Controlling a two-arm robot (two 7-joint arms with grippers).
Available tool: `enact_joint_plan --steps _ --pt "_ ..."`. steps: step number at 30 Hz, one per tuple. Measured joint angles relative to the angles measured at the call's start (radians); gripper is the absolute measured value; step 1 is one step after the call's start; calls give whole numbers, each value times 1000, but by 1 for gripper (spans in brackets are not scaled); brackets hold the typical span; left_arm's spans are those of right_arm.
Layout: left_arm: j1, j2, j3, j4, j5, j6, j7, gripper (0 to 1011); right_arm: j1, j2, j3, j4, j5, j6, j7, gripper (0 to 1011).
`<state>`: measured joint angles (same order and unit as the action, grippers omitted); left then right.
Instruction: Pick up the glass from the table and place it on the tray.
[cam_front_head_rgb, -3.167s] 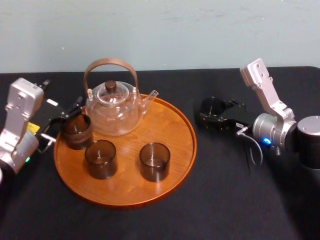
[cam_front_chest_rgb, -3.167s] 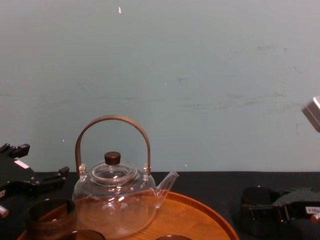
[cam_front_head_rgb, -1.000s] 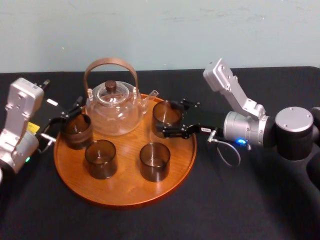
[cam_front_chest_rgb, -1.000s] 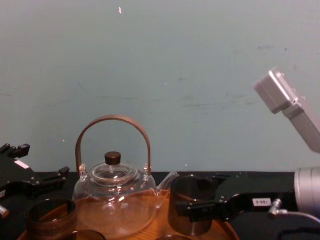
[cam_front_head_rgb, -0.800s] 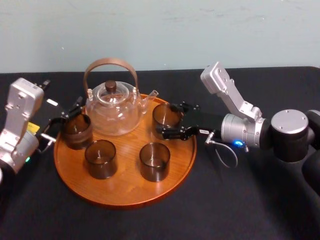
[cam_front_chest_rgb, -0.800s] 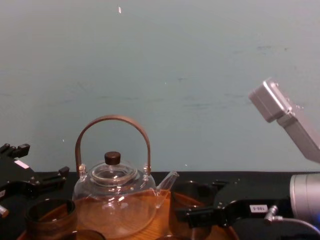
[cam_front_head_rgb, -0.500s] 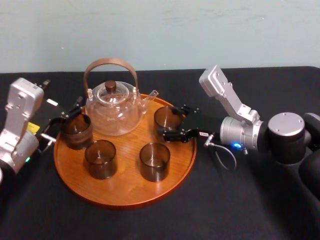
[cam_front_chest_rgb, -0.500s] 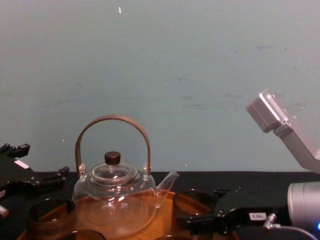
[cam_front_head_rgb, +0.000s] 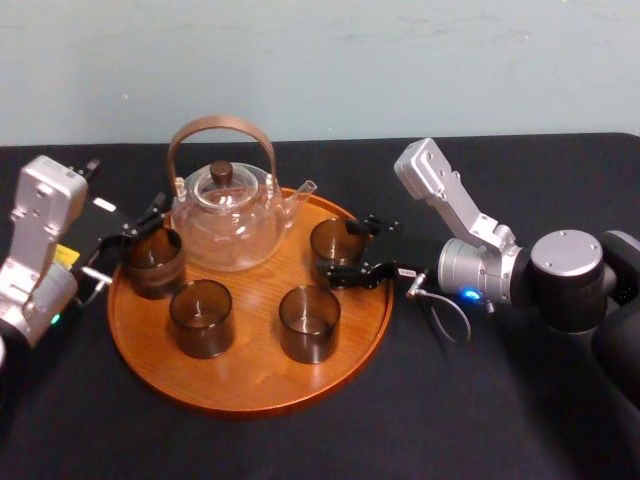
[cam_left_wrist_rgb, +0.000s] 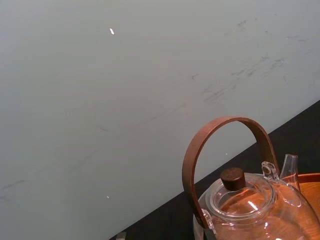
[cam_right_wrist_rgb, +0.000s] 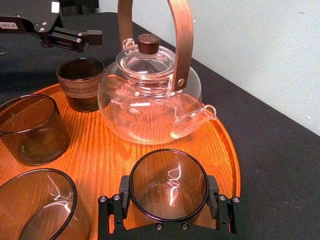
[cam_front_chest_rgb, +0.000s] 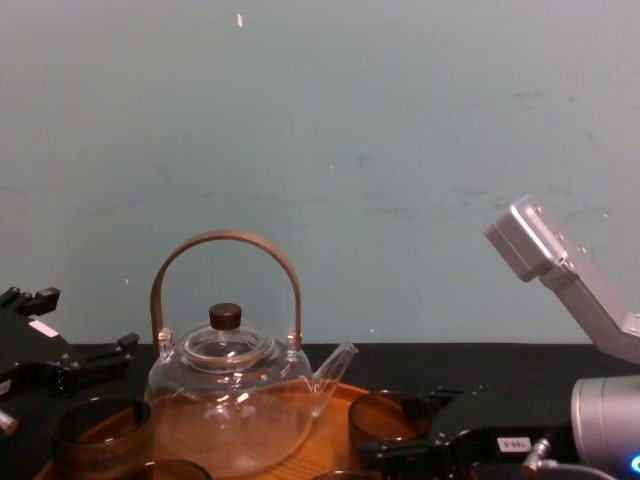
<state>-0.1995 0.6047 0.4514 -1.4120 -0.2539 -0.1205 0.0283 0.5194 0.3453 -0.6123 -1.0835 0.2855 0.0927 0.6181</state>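
Right tool grips glass on tray

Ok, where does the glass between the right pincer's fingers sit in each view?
Head view: glass on the right of the tray, by the teapot spout.
Chest view: glass low, right of the spout.
Right wrist view: glass nearest, inside the right pincer, teapot beyond.
Left wrist view: match by the teapot, the shared landmark.
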Motion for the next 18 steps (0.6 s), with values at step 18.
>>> enact_joint_plan --steps 18 --pt "0 0 0 0 0 0 0 1001 -1 1 1 -1 0 2 2 1002"
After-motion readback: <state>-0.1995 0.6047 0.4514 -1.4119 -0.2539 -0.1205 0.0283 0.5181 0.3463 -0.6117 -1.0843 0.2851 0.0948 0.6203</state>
